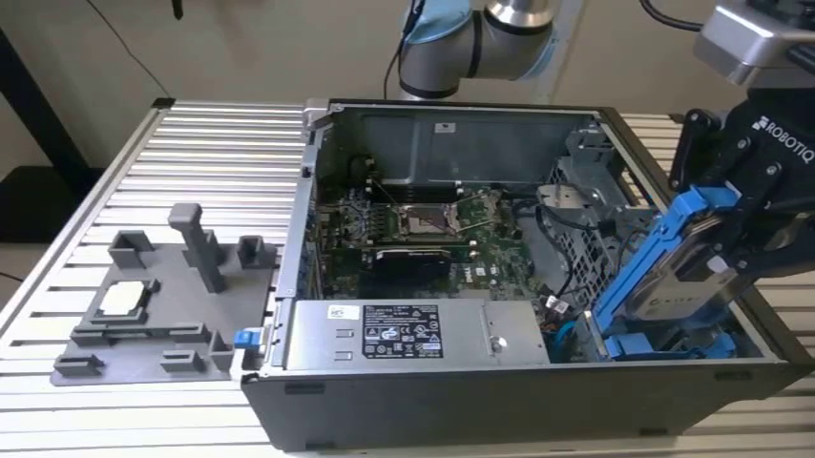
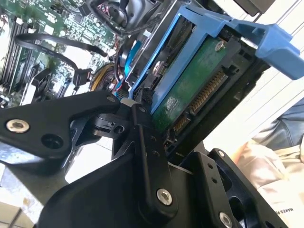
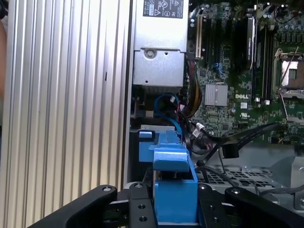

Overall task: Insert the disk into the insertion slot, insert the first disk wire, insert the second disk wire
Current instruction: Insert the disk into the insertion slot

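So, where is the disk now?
The disk is on the exterior view's right, held tilted by the gripper above the blue drive bay in the computer case.

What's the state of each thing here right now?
disk, tilted, gripped, not yet seated flat.
gripper, shut on the disk.
computer case, side open, interior exposed.
black cable, connector end loose, unplugged.
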You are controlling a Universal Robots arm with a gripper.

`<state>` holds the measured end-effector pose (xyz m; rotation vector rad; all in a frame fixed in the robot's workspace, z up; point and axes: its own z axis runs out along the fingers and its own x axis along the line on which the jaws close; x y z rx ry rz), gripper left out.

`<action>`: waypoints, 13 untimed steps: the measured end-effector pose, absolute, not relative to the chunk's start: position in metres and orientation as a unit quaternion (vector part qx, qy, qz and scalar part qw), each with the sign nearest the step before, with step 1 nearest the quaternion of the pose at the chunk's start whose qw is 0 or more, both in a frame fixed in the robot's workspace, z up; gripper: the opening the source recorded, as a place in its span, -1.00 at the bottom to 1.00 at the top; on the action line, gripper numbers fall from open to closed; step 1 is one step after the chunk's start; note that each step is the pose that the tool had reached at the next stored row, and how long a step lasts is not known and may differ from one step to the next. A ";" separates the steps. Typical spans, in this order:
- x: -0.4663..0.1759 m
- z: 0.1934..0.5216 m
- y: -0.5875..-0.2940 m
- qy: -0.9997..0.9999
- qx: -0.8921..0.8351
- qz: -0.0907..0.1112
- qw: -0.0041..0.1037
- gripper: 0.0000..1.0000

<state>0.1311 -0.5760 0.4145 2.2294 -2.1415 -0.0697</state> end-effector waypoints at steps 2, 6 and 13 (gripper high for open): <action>0.133 0.413 -0.576 -0.692 0.721 -0.023 0.025 -0.35; 0.135 0.411 -0.576 -0.692 0.721 -0.024 0.023 -0.35; 0.135 0.403 -0.574 -0.692 0.721 -0.028 0.020 -0.35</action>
